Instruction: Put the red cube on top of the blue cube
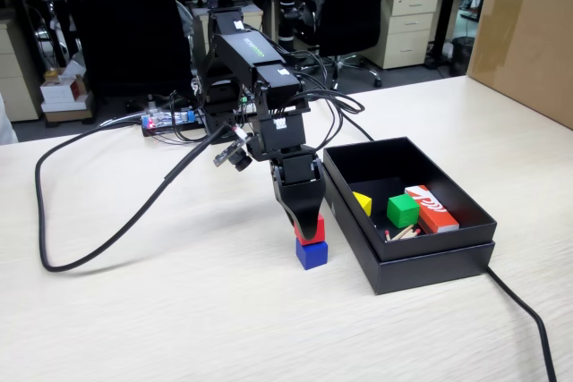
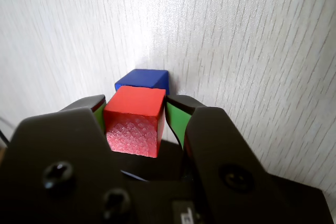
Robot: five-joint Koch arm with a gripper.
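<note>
The red cube [image 1: 313, 231] rests on top of the blue cube [image 1: 312, 255] on the pale wooden table, a little left of the black box in the fixed view. My gripper [image 1: 307, 226] points down and is shut on the red cube, with a jaw on either side. In the wrist view the red cube [image 2: 134, 114] sits between my green-padded fingers [image 2: 174, 121]. The blue cube [image 2: 144, 80] shows just beyond and below it. The gripper [image 2: 137, 102] has its left pad against the cube and its right pad touching or very close to it.
An open black box [image 1: 407, 261] stands right of the stack and holds a green cube [image 1: 402, 210], a yellow piece [image 1: 362, 203] and a red-orange lettered box [image 1: 431, 207]. A thick black cable [image 1: 107, 239] loops across the table on the left. A cardboard box [image 1: 528, 33] stands at the far right.
</note>
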